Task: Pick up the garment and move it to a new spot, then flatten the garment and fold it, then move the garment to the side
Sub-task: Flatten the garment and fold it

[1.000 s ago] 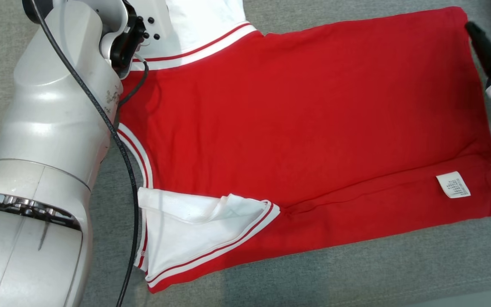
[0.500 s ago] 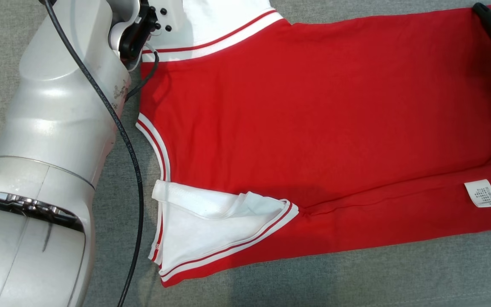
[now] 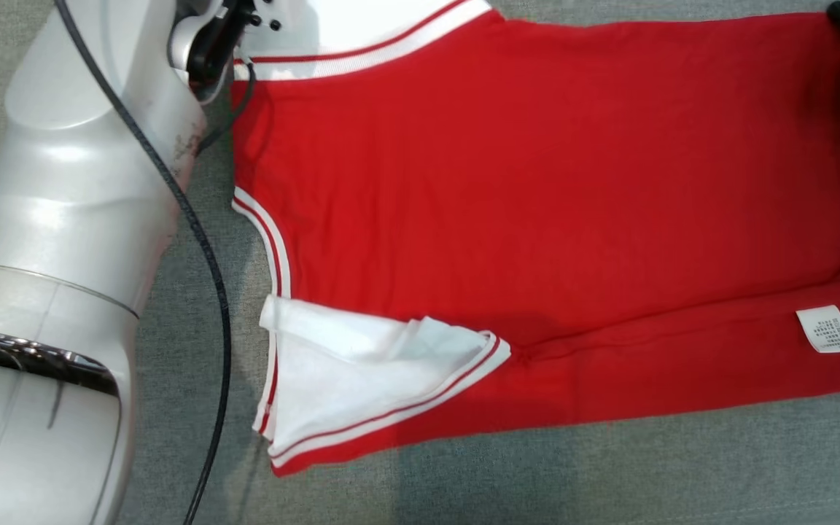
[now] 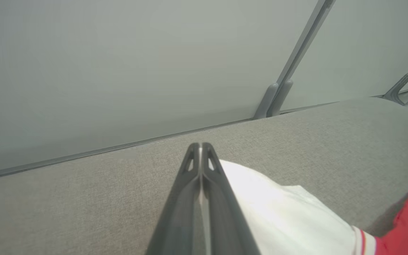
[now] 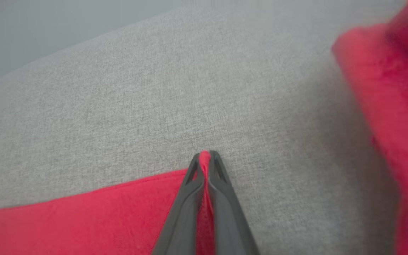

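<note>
Garment (image 3: pixel 537 182) red, white-trimmed, spread flat; right end effector (image 5: pixel 205 156) pinched on its red edge; left end effector (image 4: pixel 200 147) closed, hold unclear

Red jersey garment with white sleeves (image 3: pixel 537 182) lies spread flat on the grey fabric-covered desk (image 3: pixel 609 474), neck end to robot's left, hem to right. Near white striped-cuff sleeve (image 3: pixel 347 379) is folded onto the body at the near-left corner. Small white care label (image 3: pixel 826 329) sits near-right, by the hem. Pale left forearm (image 3: pixel 70 219) is left of the garment. Left tool (image 4: pixel 200 148) is at the far sleeve, fingers together. Right tool (image 5: pixel 205 154) is at the far-right hem corner, fabric edge between its fingers.
</note>
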You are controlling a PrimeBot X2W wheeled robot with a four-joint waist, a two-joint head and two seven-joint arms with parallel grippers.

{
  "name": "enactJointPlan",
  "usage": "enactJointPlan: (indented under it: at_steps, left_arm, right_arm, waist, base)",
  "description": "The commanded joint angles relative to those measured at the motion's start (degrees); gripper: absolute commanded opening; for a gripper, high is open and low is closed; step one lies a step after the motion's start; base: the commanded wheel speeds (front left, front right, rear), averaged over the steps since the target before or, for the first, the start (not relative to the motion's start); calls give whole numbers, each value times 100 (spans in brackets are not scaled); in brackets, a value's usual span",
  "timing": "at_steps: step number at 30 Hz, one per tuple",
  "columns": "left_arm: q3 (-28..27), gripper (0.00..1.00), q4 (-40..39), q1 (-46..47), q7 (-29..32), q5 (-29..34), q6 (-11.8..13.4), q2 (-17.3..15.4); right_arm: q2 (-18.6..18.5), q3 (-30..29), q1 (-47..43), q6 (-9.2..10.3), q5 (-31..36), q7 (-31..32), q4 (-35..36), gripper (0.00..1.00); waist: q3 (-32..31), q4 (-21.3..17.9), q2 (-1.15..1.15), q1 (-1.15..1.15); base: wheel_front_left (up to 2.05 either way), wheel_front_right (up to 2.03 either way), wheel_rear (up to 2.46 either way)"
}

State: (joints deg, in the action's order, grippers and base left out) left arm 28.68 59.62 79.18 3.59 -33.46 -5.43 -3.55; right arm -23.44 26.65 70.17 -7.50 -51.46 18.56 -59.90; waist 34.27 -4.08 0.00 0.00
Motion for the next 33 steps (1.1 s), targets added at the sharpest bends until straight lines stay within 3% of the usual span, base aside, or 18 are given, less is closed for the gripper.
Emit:
enactJointPlan:
  at_steps: [1, 7, 16, 25, 33]
  left_arm:
    - [-59, 0, -188, 123, -73, 67, 65, -246]
    - [-88, 0, -588, 35, -791, 142, 118, -425]
    - [-57, 0, -1043, -426, -1452, 21, -64, -494]
    - [-156, 0, -1694, -1650, -1661, -425, -148, -591]
    - [-232, 0, -2801, -3086, -1698, -697, 47, -700]
  right_arm:
    - [-60, 61, -40, 1, -5, -75, 102, 0]
    - [-236, 199, 42, 1, 132, -1355, 176, 0]
    - [-519, 617, -421, 1, 153, -2908, 486, 0]
    - [-869, 856, -1427, 1, 17, -3334, 829, 0]
    - [-1014, 199, -2518, 1, 480, -3354, 1533, 0]
  waist:
    - [-14, -10, 0, 0]
    - [-81, 13, 0, 0]
    - [-288, 140, 0, 0]
    - [-803, 240, 0, 0]
    - [-1328, 363, 0, 0]
  base:
    - [0, 0, 0]
    - [0, 0, 0]
    - [0, 0, 0]
    - [0, 0, 0]
    - [0, 0, 0]
